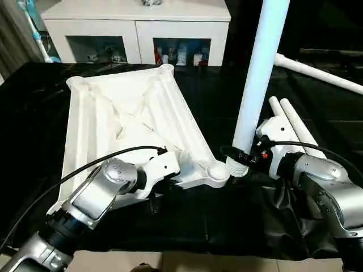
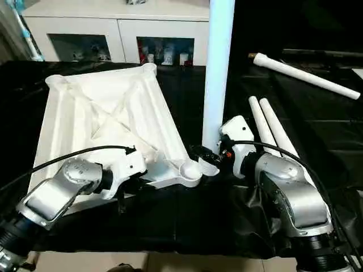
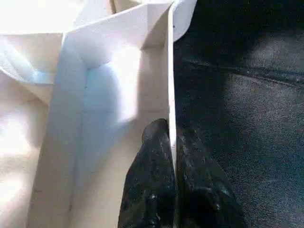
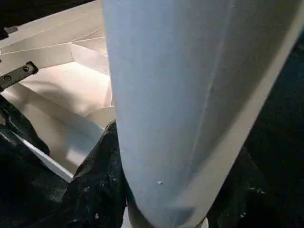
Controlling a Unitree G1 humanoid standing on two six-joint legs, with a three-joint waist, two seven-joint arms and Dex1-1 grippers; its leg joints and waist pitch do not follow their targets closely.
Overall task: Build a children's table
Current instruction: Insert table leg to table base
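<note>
Nearest me, my left gripper (image 3: 173, 156) pinched the table top (image 1: 130, 107)'s near rim wall — thin, stiff plastic, probably light. Right of it, my right gripper (image 1: 241, 154) clasped an upright leg (image 1: 258, 73) low beside the corner socket (image 1: 217, 171) — smooth, likely slippery. Spare legs (image 1: 292, 122) lay farther right.

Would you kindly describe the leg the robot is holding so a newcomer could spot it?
Find the upturned white table top on the black cloth. By its nearest corner socket, the right gripper holds one leg upright; the other legs lie flat.
</note>
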